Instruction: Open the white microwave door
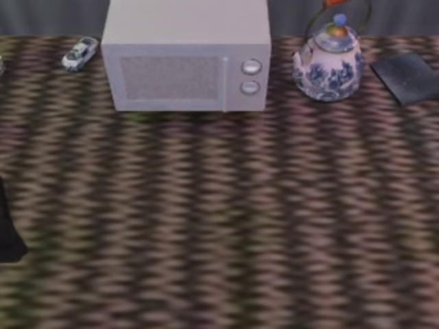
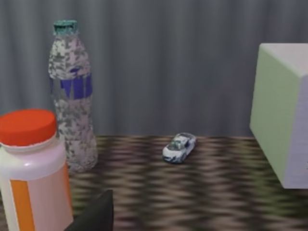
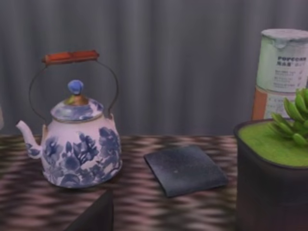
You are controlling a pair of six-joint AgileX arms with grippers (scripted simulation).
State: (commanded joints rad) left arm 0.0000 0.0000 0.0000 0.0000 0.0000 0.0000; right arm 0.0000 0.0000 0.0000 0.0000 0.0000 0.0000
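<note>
Left gripper (image 2: 96, 214): only a dark finger tip seen low in the left wrist view; cannot tell whether spread or closed; touching nothing visible.
Left arm (image 1: 8, 233): dark shape at the table's left edge, near side, well apart from the microwave.
Right gripper (image 3: 94, 214): likewise only a dark tip in the right wrist view; opening not readable; nothing held in sight.
Open room: broad bare stretch of table (image 1: 219, 219) from the near edge up to the far row of things.
White microwave (image 1: 186, 55): at the far edge, slightly left of centre, front facing the near edge.
Door (image 1: 171, 77): shut flush, grey mesh window, handle strip (image 1: 224, 82) beside two silver knobs (image 1: 251, 67).
Toy car (image 1: 79, 53): just left of the microwave, apart from it.
Teapot (image 1: 329, 65): blue-and-white, upright, right of the microwave.
Dark pad (image 1: 406, 77): flat, near the far right corner.
Left wrist view: orange-capped jar (image 2: 31, 168) close, clear bottle (image 2: 72, 96) behind.
Right wrist view: potted plant (image 3: 272, 168) close, a printed can (image 3: 281, 72) behind, perhaps two stacked.
Surface: brown woven pattern.
Room: grey curtain (image 2: 168, 62) behind.
</note>
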